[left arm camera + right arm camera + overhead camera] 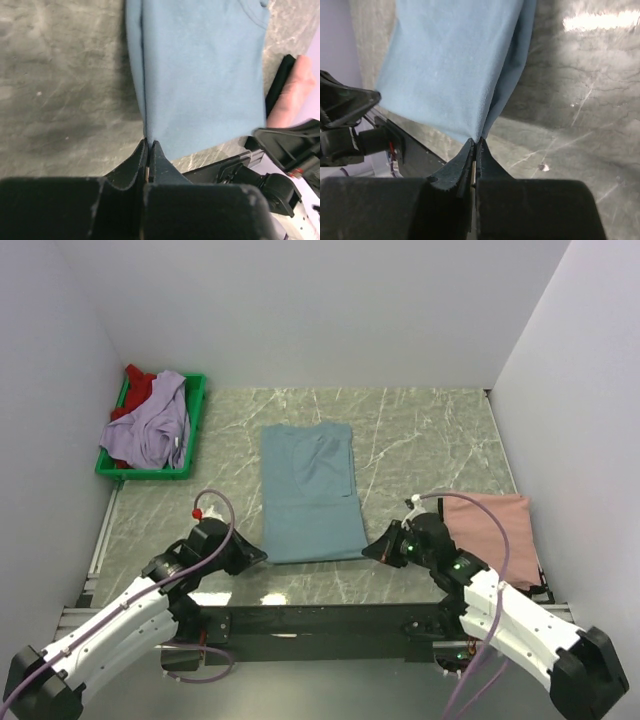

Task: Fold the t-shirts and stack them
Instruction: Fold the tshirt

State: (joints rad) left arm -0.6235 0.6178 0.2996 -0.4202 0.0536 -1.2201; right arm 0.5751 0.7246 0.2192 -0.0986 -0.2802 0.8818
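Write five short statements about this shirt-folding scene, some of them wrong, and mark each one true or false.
1. The left gripper is shut on the near left corner of the dusty grey-blue cloth t-shirt. True.
2. The right gripper hangs open and holds nothing. False: it is shut on that shirt's near right corner.
3. The lavender cloth t-shirt lies in the green plastic tray. True.
4. The salmon pink cloth t-shirt lies in that tray too. False: it lies on the table, beside the right arm.
5. The grey-blue shirt is bunched in a heap. False: it lies flat as a long strip.
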